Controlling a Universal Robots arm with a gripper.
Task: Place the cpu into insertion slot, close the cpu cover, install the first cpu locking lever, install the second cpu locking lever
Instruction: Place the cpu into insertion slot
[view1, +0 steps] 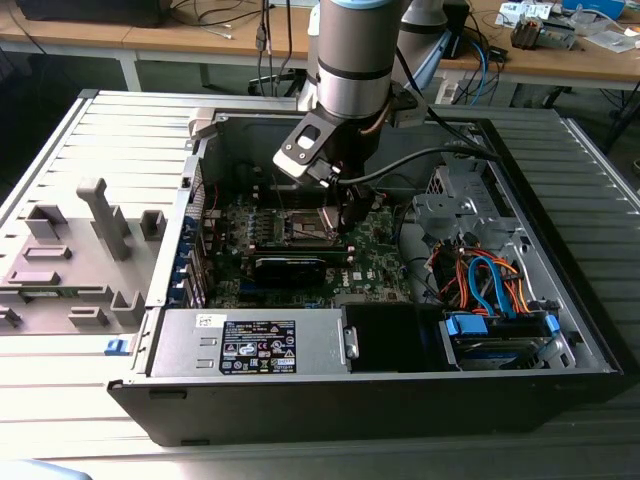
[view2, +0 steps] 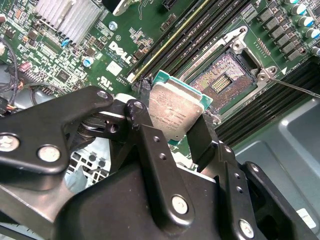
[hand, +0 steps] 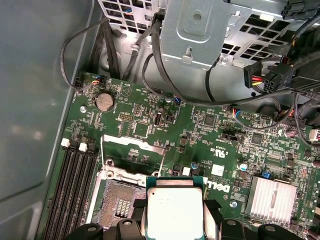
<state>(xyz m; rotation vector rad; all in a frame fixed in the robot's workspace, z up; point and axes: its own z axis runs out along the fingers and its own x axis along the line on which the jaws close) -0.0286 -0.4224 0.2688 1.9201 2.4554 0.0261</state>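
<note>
Exterior view: gripper (view1: 346, 216) hangs over the board in the PC case (view1: 400, 405), approx. 3 o'clock of the insertion slot (view1: 305, 228). Second wrist view: gripper pinches the cpu (view2: 175, 112) by its edges, tilted, just beside the bare slot. First wrist view: cpu not in slot yet.

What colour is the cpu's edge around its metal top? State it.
Green, clearest in the second wrist view on the cpu.

Single arm (view1: 352, 60) hangs near vertical in the exterior view, wrist pointing down. End effector (view1: 347, 222) at its lower end: two black fingers (view2: 150, 145) closed on opposite edges of a square chip (view2: 177, 112). Grip on the chip confirmed in both wrist views.
</note>
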